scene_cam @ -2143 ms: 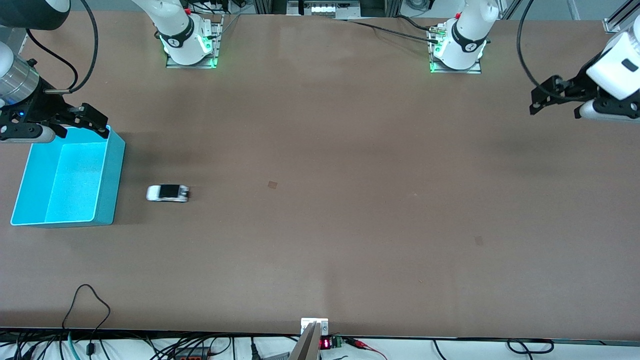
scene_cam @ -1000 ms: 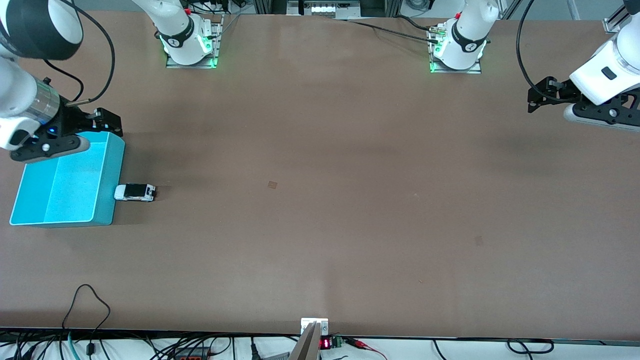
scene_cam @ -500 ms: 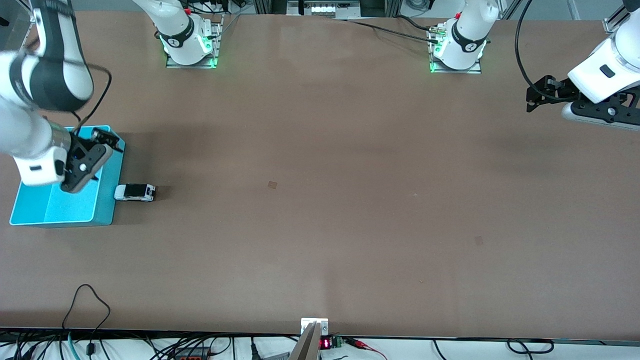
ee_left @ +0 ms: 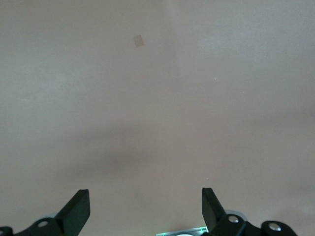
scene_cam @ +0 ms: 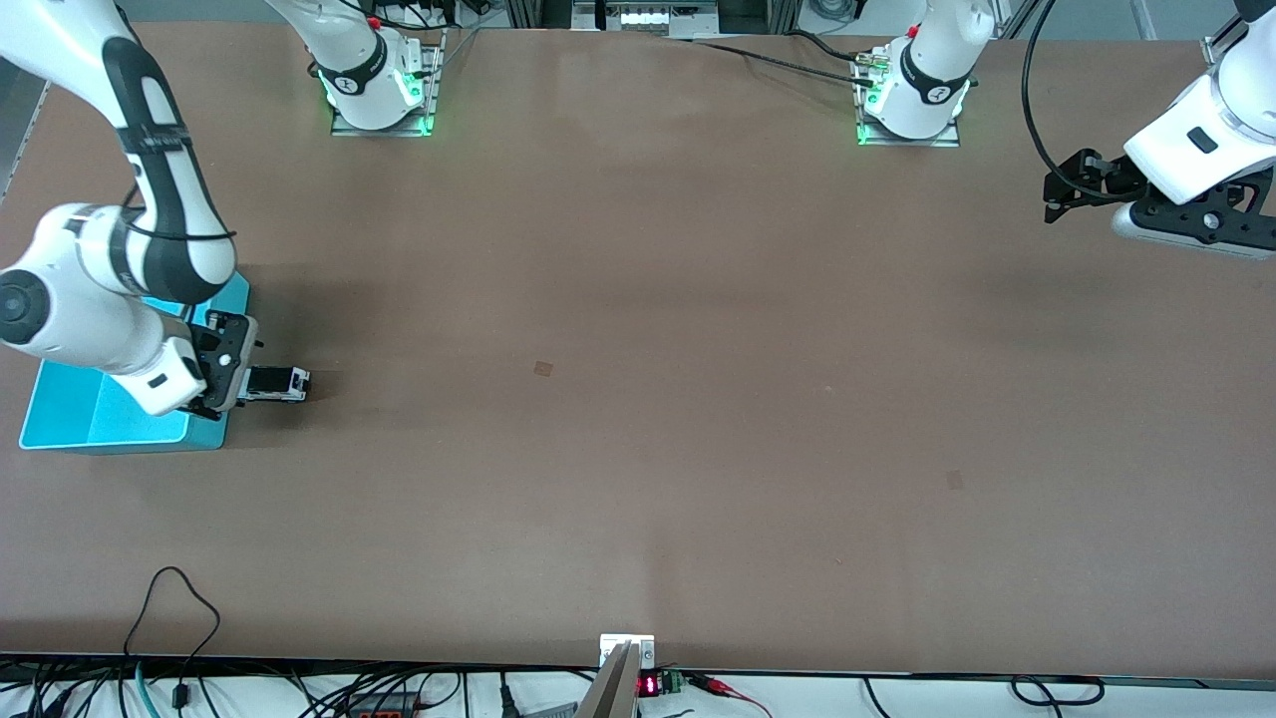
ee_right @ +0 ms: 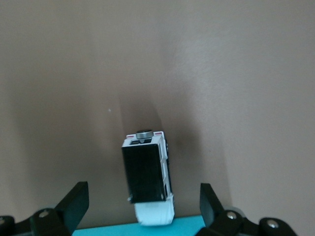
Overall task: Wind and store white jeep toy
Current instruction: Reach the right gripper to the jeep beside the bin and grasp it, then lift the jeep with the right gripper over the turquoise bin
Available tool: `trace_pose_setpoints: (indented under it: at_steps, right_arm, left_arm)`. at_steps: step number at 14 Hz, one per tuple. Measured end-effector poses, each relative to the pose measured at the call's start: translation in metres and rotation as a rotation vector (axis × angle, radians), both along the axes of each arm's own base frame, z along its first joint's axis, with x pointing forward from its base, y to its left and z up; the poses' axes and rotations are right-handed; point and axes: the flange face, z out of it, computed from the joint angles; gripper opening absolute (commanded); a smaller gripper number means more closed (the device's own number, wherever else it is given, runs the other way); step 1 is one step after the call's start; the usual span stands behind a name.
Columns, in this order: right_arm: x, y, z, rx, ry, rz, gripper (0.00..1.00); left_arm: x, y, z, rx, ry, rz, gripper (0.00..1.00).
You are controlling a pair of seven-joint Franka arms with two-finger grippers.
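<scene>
Right wrist view: our right gripper [ee_right: 140, 209], fingers spread, straddles the small white jeep toy [ee_right: 146, 181], its long axis pointing away between them; left gripper [ee_left: 146, 209] waits, spread.

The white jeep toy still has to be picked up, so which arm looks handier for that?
The right. Its open right gripper hangs over the white jeep toy beside the turquoise bin; the left gripper waits at the table's other end.

My right arm's black two-finger gripper [scene_cam: 231, 367] hangs low at its own end of the table, wrist bent down, fingers [ee_right: 74, 204] spread wide with nothing between them. My left arm waits, its black two-finger gripper [scene_cam: 1059, 194] up over its end, fingers [ee_left: 78, 209] wide apart and empty.
</scene>
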Motion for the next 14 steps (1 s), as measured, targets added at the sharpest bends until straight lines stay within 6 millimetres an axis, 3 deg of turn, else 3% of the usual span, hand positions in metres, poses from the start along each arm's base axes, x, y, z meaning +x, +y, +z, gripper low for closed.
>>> trace_pose_setpoints:
  at_steps: [3,8,9,12,14]
  right_arm:
    - [-0.011,-0.004,-0.028,0.004,-0.009,0.039,1.00]
    - [-0.021,-0.011,-0.051,0.002,-0.047,0.063,1.00]
    - [-0.023,-0.015,-0.057,0.002,-0.051,0.065,0.95]
    - [-0.028,-0.025,-0.073,0.005,-0.042,0.072,0.36]
    - [-0.028,-0.024,-0.074,0.006,-0.044,0.079,0.06]
  left_arm:
    - [0.000,0.000,0.000,0.000,0.000,0.000,1.00]
    - [0.000,0.000,0.000,0.000,0.000,0.000,1.00]
    - [0.000,0.000,0.000,0.000,0.000,0.000,1.00]
    - [0.000,0.000,0.000,0.000,0.000,0.000,1.00]
    - [0.000,0.000,0.000,0.000,0.000,0.000,1.00]
